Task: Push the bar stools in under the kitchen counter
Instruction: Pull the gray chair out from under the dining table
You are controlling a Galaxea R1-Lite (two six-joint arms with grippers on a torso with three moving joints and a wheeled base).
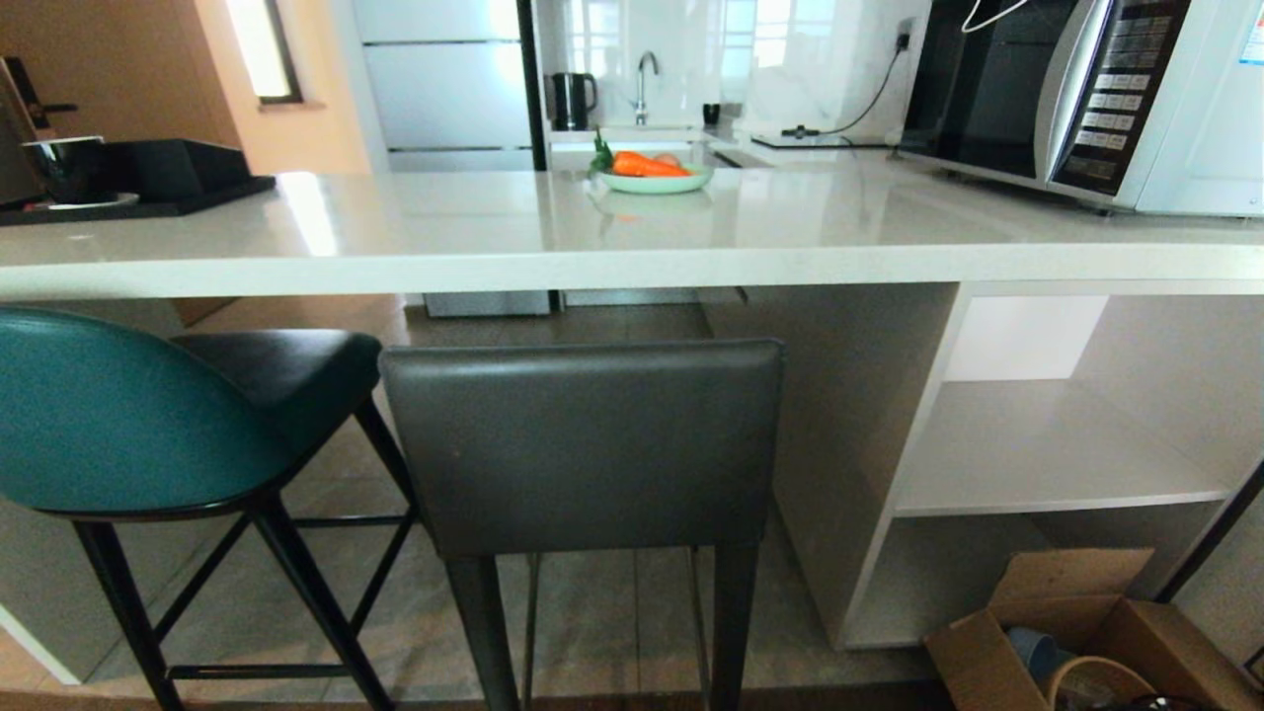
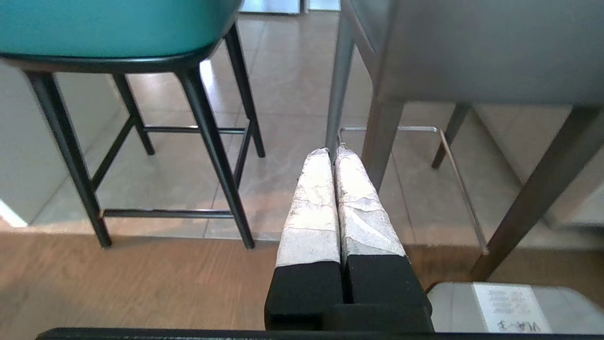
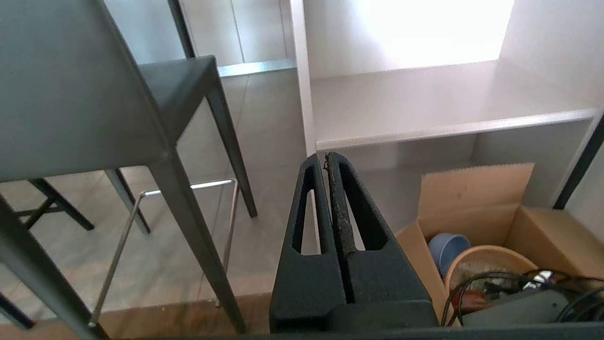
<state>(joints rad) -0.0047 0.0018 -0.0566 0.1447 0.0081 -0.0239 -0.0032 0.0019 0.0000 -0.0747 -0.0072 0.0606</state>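
**Two stools wait at the counter, both claws shut**

The counter (image 1: 632,259) is long and white and runs across the head view. Two stools stand in front of it. The teal stool (image 1: 118,415) is on the left, with its black seat partly under the top. The grey stool (image 1: 585,444) is just beside it, in the middle. Its back faces the robot and sits below the counter edge.

No arm shows in the head view. The left gripper (image 2: 332,153) hangs low and points out toward the stool legs. Its two white fingers are pressed together and hold nothing. It is near the grey stool's leg, but I cannot tell if it touches.

The right gripper (image 3: 326,158) also points forward and low. Its black fingers are pressed together and empty. It is beside the grey stool, in front of the white shelves (image 3: 448,127). A box (image 3: 481,198) with odds and ends sits on the floor below.
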